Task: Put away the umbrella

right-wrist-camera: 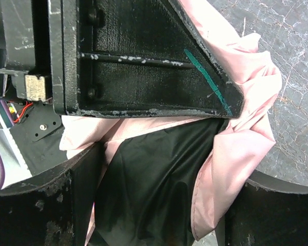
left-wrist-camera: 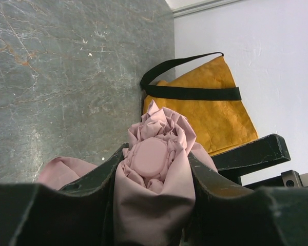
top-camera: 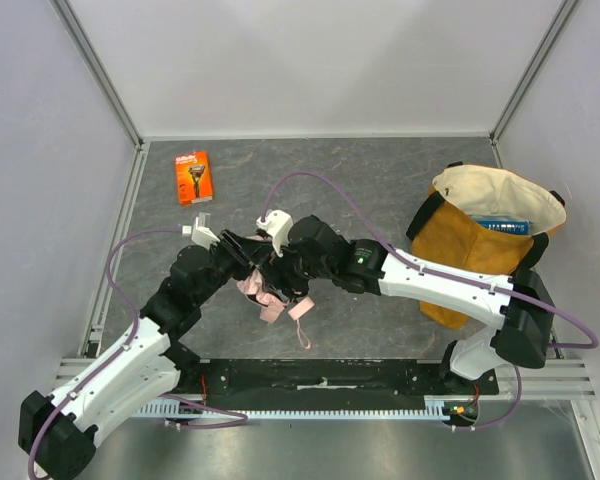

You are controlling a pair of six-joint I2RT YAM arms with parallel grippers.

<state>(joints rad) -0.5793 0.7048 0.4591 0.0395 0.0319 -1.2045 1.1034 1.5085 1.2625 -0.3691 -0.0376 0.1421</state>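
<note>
The pale pink umbrella (top-camera: pixel 268 298) is held up crumpled above the table's middle, between both arms, its wrist loop (top-camera: pixel 302 328) trailing toward the near edge. My left gripper (top-camera: pixel 242 258) is shut on it: in the left wrist view the bunched fabric and round pink cap (left-wrist-camera: pixel 151 156) are squeezed between the left gripper (left-wrist-camera: pixel 154 171) fingers. My right gripper (top-camera: pixel 285 270) comes in from the right. In the right wrist view the right gripper (right-wrist-camera: pixel 159 177) stands open around the umbrella's black lining (right-wrist-camera: pixel 154 189) and pink edge (right-wrist-camera: pixel 231 169), a sliver of table showing beside one finger.
A mustard-yellow tote bag (top-camera: pixel 480 245) with black straps stands open at the right, a blue item inside it; it also appears as the tote bag (left-wrist-camera: pixel 205 113) behind the umbrella. An orange razor box (top-camera: pixel 193 177) lies at the back left. White walls enclose the grey table.
</note>
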